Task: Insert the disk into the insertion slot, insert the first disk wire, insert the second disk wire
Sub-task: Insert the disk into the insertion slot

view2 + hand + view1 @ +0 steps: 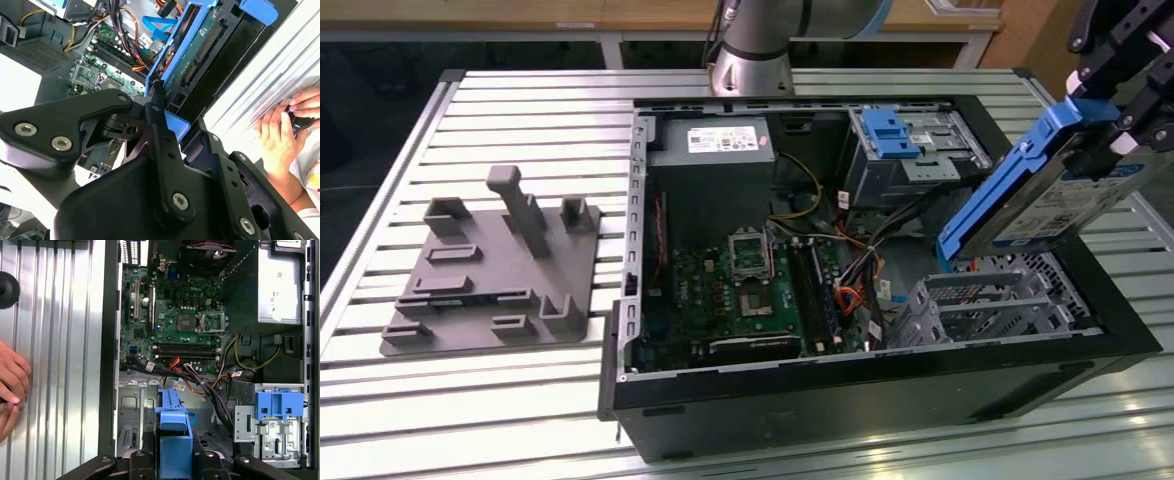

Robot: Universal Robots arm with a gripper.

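Note:
The disk (1041, 200), a silver drive in a bright blue carrier, hangs tilted above the exterior view's right end of the open computer case. My gripper (1118, 125) is shut on its upper end. Directly below it sits the insertion slot (994, 305), a low perforated silver cage with nothing in it. In both wrist views the disk (200, 45) (175, 425) reaches out from the gripper (165, 125) (175, 462) toward the cage (131, 420). Loose coloured and black wires (854, 270) (200, 380) lie between the cage and the motherboard.
A taller cage with a blue latch (894, 135) stands behind the slot. The power supply (710, 140) and motherboard (734, 290) take up the case's other end. A grey fixture plate (480, 270) lies on the slatted table. A person's hands (280, 130) (10, 385) rest beside the case.

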